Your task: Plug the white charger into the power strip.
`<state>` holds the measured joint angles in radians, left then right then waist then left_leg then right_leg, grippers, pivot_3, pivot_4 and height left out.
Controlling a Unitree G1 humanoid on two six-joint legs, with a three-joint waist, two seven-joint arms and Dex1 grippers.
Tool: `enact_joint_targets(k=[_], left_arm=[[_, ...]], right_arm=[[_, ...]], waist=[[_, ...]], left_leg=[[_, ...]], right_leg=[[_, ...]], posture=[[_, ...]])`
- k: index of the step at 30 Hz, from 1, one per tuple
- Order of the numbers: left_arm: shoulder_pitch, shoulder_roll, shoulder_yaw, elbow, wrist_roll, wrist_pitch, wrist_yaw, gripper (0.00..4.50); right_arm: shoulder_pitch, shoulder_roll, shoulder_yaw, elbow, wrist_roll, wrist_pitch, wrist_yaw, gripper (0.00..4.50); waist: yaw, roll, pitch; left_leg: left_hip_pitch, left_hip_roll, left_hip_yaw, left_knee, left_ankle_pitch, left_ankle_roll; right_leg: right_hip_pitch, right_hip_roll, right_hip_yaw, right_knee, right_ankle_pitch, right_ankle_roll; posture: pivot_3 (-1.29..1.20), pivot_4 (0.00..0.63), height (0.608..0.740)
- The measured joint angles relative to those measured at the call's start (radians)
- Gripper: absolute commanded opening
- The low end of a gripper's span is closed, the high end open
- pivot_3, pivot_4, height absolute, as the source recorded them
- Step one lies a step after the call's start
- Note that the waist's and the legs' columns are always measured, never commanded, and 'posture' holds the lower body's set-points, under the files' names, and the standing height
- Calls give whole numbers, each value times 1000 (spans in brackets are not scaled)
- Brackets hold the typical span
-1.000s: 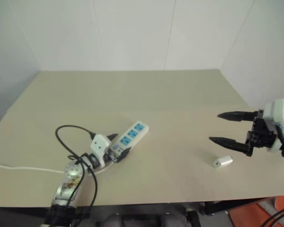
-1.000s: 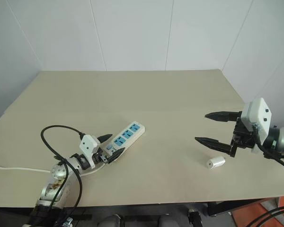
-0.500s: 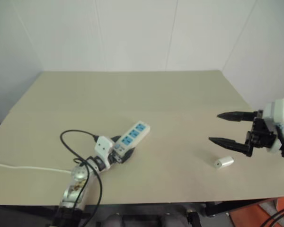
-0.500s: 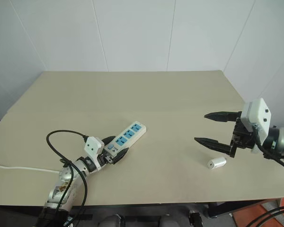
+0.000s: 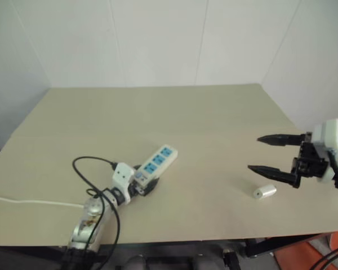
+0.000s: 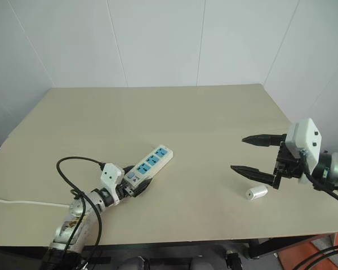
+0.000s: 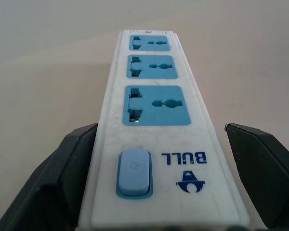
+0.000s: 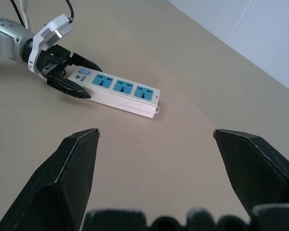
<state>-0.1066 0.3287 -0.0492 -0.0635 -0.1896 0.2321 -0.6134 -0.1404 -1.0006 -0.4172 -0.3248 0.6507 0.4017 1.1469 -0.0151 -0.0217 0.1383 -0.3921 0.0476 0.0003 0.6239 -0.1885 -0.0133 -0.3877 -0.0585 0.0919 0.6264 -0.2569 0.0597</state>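
White panelled walls close in behind a beige table (image 5: 214,124), and everything we need lies on its bare top.

Our left gripper (image 7: 154,159) straddles the switch end of the power strip (image 5: 155,163). One finger (image 7: 62,178) looks to be against the strip's side, while the other stands off from the opposite side with a gap, so the jaws are apart and nothing is clamped yet. If we close from here, we judge the touching finger could push the strip sideways before the far one arrives, swinging the three blue sockets away from where we expect them. The thin white cord (image 5: 28,201) trailing toward the table's left edge could also tug the strip if we drag it.

Our right gripper (image 6: 250,153) hangs with its fingers spread wide, holding nothing. The white charger (image 6: 256,192) lies on its side on the table just beside and below the lower fingertip, outside the jaws, and well apart from the strip. Being rounded, it may roll away if a fingertip nudges it during the reach, and we cannot tell from here which way its prongs face, so a careless grasp might leave it turned wrong for the socket.
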Motion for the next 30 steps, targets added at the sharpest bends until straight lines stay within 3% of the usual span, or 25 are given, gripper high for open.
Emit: enact_joint_targets(k=[8, 11, 13, 21, 30], left_arm=[[20, 14, -9, -44, 0, 50, 12, 4478], [19, 14, -9, -42, 0, 51, 13, 3924], [17, 12, -11, -40, 0, 48, 12, 3329], [-4, 18, -22, 2, 0, 3, -19, 3310], [-136, 149, -73, 183, -39, -142, -351, 3310]], right_arm=[[-3, 0, 0, 0, 0, 0, 0, 4461], [-3, 0, 0, 0, 0, 0, -1, 4461], [-3, 0, 0, 0, 0, 0, -2, 4461], [-4, 0, 0, 0, 0, 0, -3, 4461], [-16, 0, 0, 3, 0, 0, -6, 4461]], waist=[[0, 0, 0], [1, 0, 0], [1, 0, 0], [6, 0, 0], [2, -1, 1]], left_leg=[[0, 0, 0, 0, 0, 0], [0, 0, 0, 0, 0, 0], [0, 0, 0, 0, 0, 0], [0, 0, 0, 0, 0, 0], [-4, 0, 0, 0, 0, 0]], right_leg=[[0, 0, 0, 0, -1, -2], [0, 0, 0, 0, -1, -2], [0, 0, 0, 0, -1, -2], [0, 0, 0, -1, -3, -6], [-3, 0, 0, -2, -3, -6]], posture=[[0, 150, 740], [0, 150, 740], [0, 150, 740], [0, 150, 740], [0, 150, 740]])
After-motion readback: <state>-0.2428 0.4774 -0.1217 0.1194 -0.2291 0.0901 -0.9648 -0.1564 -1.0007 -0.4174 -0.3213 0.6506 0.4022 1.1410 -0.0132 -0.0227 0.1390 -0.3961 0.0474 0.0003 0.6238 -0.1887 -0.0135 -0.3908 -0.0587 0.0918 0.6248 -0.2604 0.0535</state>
